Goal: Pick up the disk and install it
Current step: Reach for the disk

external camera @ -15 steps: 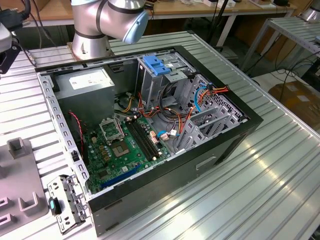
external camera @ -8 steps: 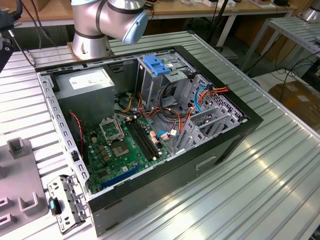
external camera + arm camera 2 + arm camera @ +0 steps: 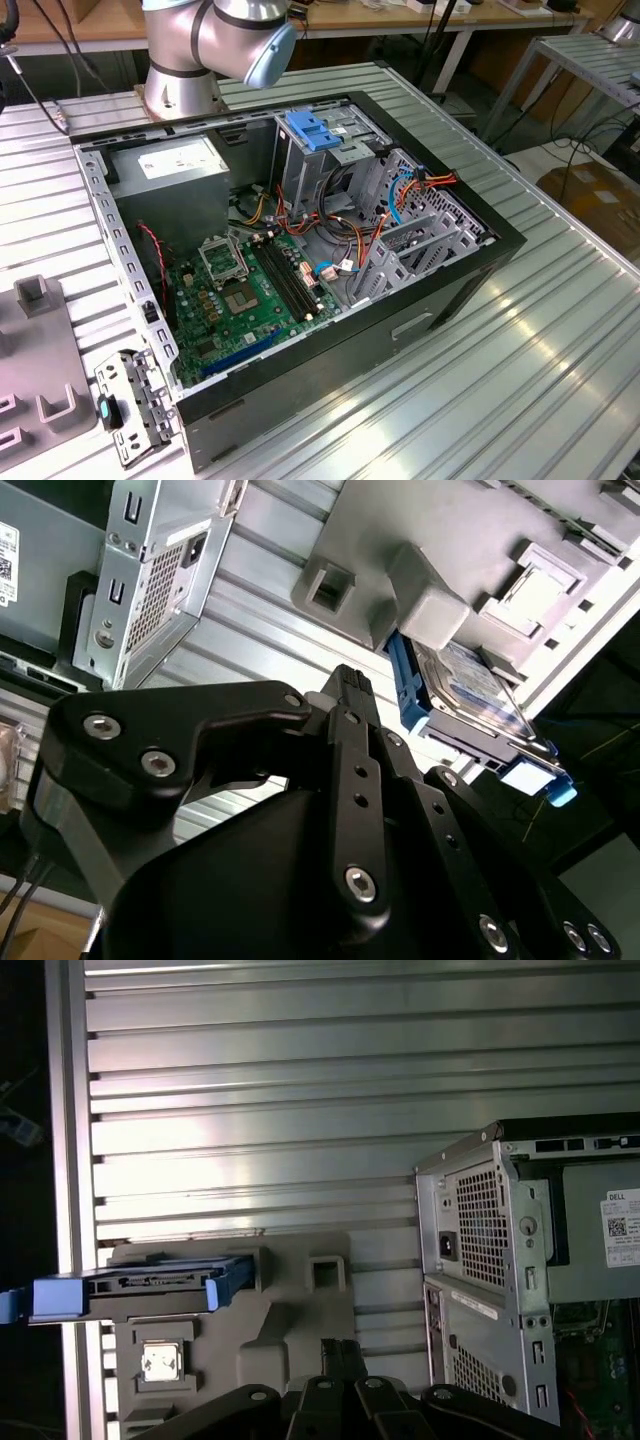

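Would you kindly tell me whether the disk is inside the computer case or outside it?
Outside: in both wrist views the disk rests on the grey holder, apart from the case.

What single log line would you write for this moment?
disk: on grey fixture, not yet picked | gripper: apart from disk, empty | computer case: open

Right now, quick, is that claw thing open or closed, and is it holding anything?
Gripper: jaws shut, holding nothing. The disk sits apart in the grey holder.
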`<state>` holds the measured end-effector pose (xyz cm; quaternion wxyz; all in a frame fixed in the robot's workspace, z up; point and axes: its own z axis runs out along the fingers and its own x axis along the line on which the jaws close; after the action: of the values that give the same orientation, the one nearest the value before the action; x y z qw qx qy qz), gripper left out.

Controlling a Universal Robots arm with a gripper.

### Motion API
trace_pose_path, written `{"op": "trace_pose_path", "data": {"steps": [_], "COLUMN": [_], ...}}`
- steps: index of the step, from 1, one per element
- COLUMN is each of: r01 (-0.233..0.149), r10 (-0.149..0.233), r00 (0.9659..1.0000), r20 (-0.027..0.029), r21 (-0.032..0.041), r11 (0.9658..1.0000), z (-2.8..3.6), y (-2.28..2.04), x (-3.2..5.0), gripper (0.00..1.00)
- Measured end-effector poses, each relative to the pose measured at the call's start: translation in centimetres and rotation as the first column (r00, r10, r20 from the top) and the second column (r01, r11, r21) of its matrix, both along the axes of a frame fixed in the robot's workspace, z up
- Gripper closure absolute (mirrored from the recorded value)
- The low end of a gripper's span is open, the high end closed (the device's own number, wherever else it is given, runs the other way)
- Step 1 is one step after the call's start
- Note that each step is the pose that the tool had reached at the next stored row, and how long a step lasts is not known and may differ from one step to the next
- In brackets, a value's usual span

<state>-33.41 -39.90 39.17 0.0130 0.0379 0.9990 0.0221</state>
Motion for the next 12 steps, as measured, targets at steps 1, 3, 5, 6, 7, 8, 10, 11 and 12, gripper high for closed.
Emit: {"op": "trace_pose_path", "data": {"steps": [1,3,5,6,7,8,10,11,12], "r01": [0.000,0.000,0.000,0.000,0.000,0.000,0.000,0.000,0.000], "r10": [0.000,0.000,0.000,0.000,0.000,0.000,0.000,0.000,0.000], "r00": [1.0000,1.0000,1.0000,1.0000,1.0000,1.0000,1.0000,1.0000,1.0000], "r20": [0.0000,0.0001,-0.0001,0.0000,0.0000,0.0000,0.0000,0.0000,0.0000], "r21": [0.0000,0.0001,0.0000,0.0000,0.0000,0.0000,0.0000,0.0000,0.0000], "r11": [1.0000,1.0000,1.0000,1.0000,1.0000,1.0000,1.0000,1.0000,1.0000], "z": [0.00,-0.01,-0.01,-0.01,-0.01,-0.02,-0.02,-0.02,-0.03], "y": [0.00,0.00,0.00,0.00,0.00,0.00,0.00,0.00,0.00], "x": [-0.20,-0.44,-0.87,-1.17,-1.33,-1.47,-1.93,-2.05,-2.24], "gripper": [0.89,0.89,0.89,0.89,0.89,0.89,0.89,0.89,0.89]}}
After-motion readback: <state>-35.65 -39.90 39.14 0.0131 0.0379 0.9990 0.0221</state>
